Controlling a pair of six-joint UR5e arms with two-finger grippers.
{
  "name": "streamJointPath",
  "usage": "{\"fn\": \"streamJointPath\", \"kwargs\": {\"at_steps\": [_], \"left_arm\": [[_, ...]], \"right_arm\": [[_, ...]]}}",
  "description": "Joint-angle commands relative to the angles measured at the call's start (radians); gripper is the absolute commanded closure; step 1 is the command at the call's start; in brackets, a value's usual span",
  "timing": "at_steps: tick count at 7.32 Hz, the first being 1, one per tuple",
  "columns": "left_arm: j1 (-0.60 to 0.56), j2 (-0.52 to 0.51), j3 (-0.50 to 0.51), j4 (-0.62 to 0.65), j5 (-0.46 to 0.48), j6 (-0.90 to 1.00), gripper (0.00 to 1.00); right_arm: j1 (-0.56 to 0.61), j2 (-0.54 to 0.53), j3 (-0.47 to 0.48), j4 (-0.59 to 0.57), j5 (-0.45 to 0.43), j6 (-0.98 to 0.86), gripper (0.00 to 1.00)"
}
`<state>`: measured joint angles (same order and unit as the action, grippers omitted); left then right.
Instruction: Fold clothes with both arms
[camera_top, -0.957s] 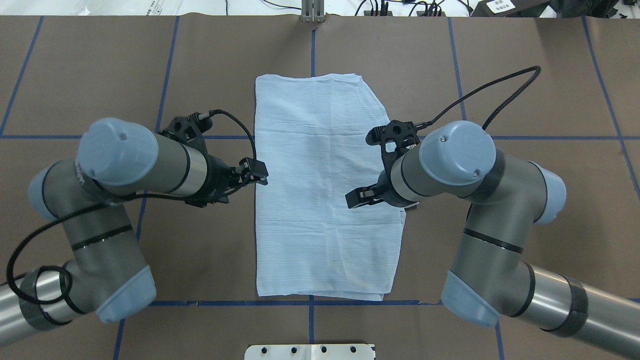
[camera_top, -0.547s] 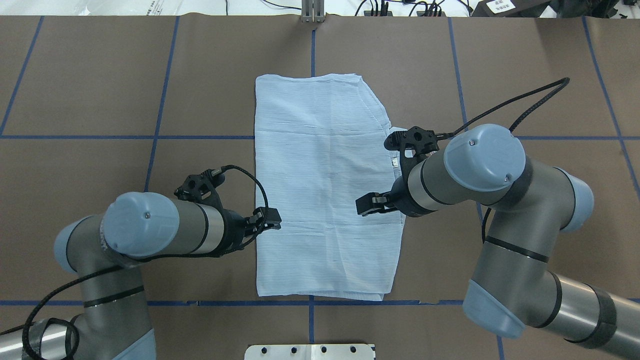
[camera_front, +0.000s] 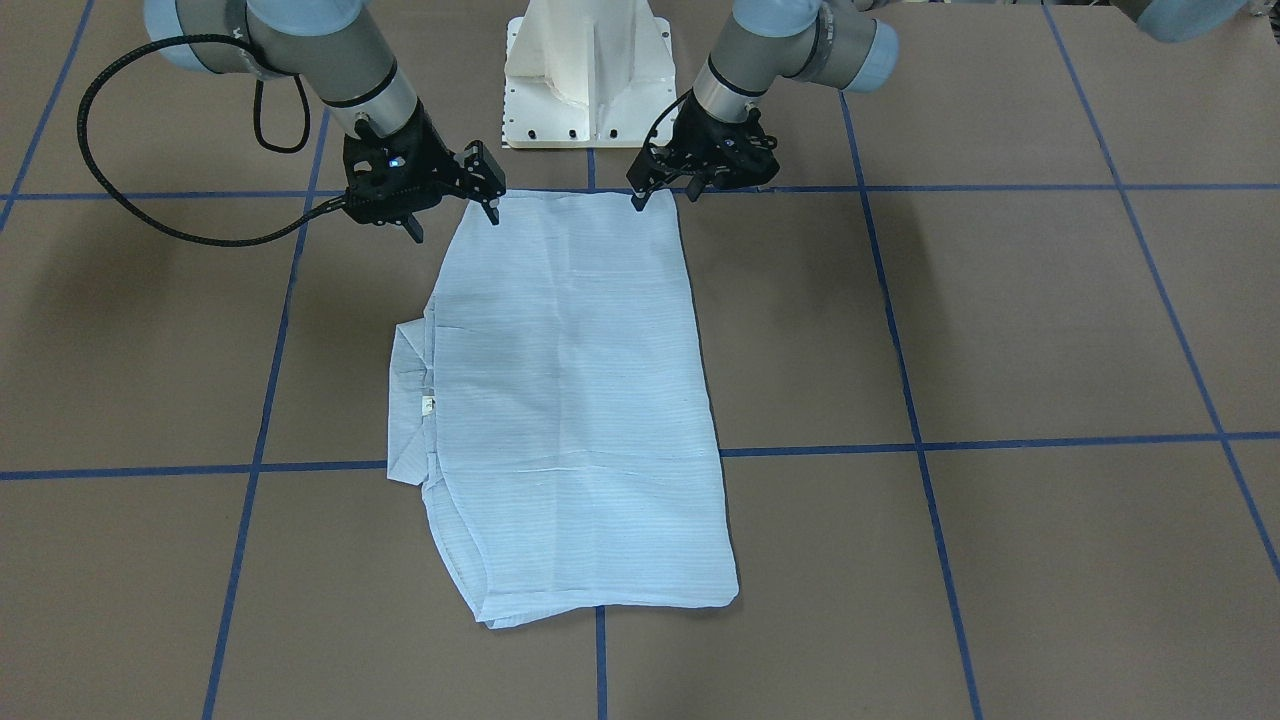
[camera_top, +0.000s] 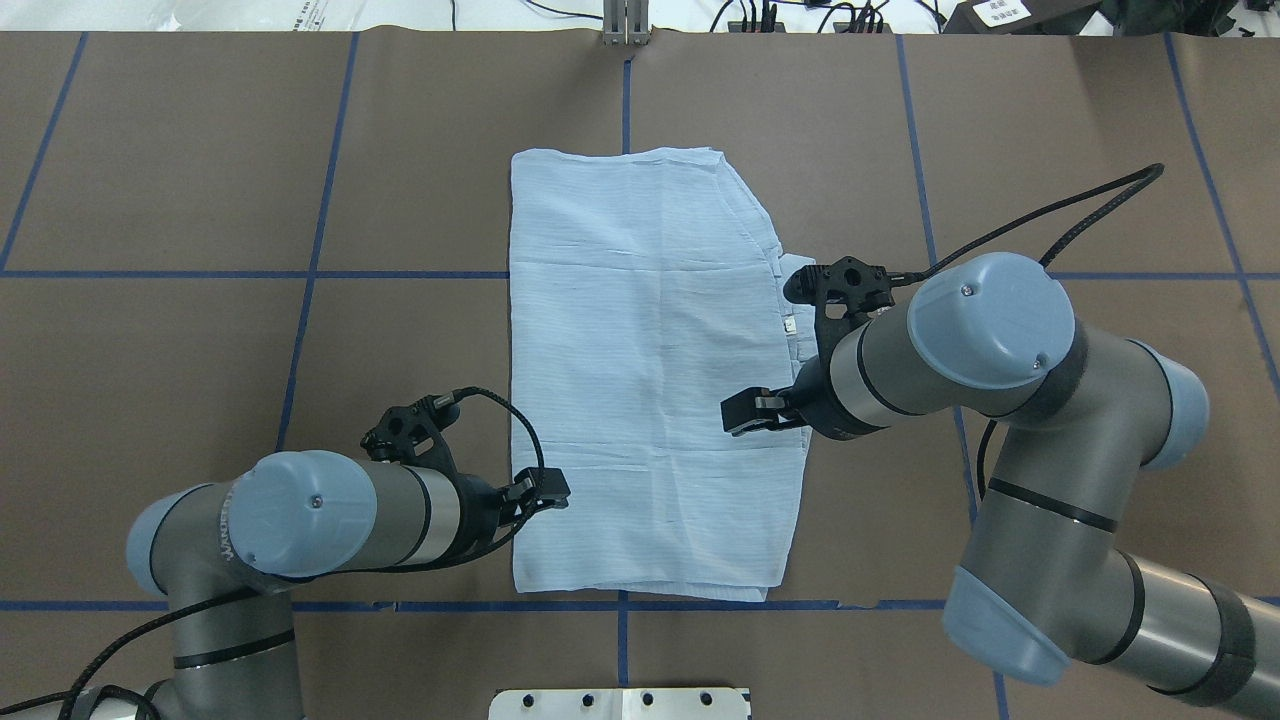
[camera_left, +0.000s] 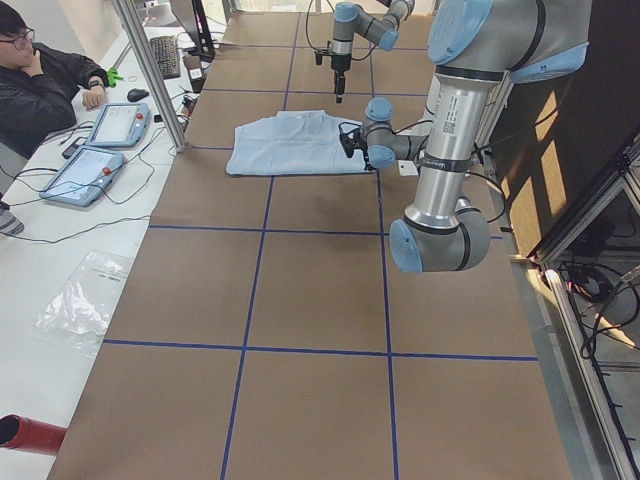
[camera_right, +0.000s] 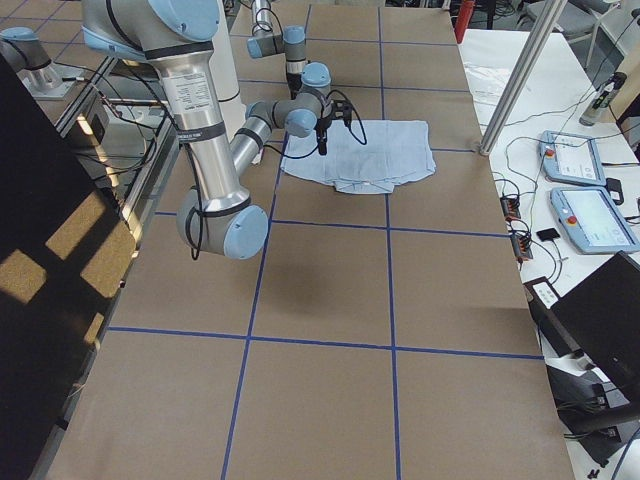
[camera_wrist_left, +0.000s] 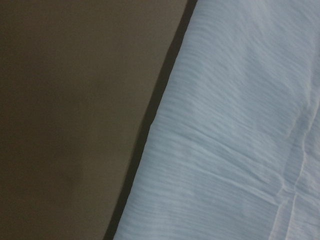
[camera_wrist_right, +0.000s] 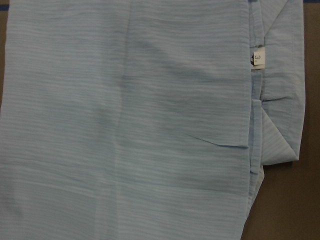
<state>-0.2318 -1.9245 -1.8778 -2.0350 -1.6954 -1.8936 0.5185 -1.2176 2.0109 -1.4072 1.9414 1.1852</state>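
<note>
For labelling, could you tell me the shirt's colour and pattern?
Shirt: light blue, fine stripes; right wrist view.

The left arm (camera_top: 400, 515) and right arm (camera_top: 870, 375) are grey-and-silver tubes with light-blue round joint caps (camera_top: 990, 320), black bands (camera_top: 1050, 505) and looping braided black cables (camera_top: 1148, 178). The left gripper (camera_front: 665, 197) and right gripper (camera_front: 453, 222) are black; the bolted pedestal (camera_front: 590, 60) is white.

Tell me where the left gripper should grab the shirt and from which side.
Probably the near left corner of the shirt, along its straight left edge. Come in low from the robot's left, one finger sliding under the layers. It lies flat with no raised fold, and the left gripper hangs at that edge.
</note>
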Motion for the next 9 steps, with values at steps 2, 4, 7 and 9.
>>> {"fn": "streamJointPath", "kwargs": {"at_steps": [2, 4, 7, 9], "left_arm": [[0.029, -0.004, 0.012, 0.016, 0.0, -0.021, 0.14], [0.029, -0.008, 0.015, 0.022, -0.001, -0.021, 0.19], [0.032, -0.013, 0.032, 0.022, -0.001, -0.021, 0.23], [0.034, -0.013, 0.034, 0.022, -0.001, -0.021, 0.3]], "right_arm": [[0.0, 0.0, 0.002, -0.001, 0.004, 0.001, 0.0], [0.0, 0.0, 0.002, -0.001, 0.004, -0.001, 0.0], [0.002, -0.002, 0.002, -0.003, 0.004, -0.001, 0.0], [0.002, -0.002, 0.002, -0.004, 0.004, -0.001, 0.0]]}}
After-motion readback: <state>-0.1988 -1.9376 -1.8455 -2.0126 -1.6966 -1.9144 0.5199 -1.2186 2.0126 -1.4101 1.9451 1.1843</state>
